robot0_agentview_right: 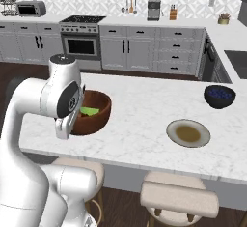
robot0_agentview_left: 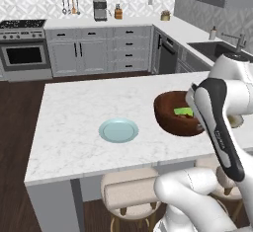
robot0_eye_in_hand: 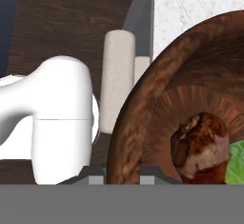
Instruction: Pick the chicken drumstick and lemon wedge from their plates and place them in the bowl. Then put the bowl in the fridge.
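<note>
The dark wooden bowl (robot0_agentview_left: 174, 113) (robot0_agentview_right: 95, 113) (robot0_eye_in_hand: 157, 99) is near the front edge of the island counter and tilts slightly. Inside it lie the reddish-brown chicken drumstick (robot0_eye_in_hand: 200, 147) and the lime-coloured lemon wedge (robot0_agentview_left: 184, 111) (robot0_agentview_right: 89, 110) (robot0_eye_in_hand: 237, 163). My gripper (robot0_eye_in_hand: 122, 176) is shut on the bowl's near rim, which runs between the two fingertips. My forearm covers part of the bowl in both base views. The pale blue-green plate (robot0_agentview_left: 118, 130) and the beige plate with the olive centre (robot0_agentview_right: 188, 133) lie bare on the counter. The fridge is out of view.
A dark blue bowl (robot0_agentview_right: 219, 96) stands at the counter's far right. Padded stools (robot0_agentview_left: 129, 191) (robot0_agentview_right: 179, 197) sit under the counter's front edge. Beyond the island are grey cabinets, a stove (robot0_agentview_right: 82, 40) and a sink (robot0_agentview_left: 217, 48).
</note>
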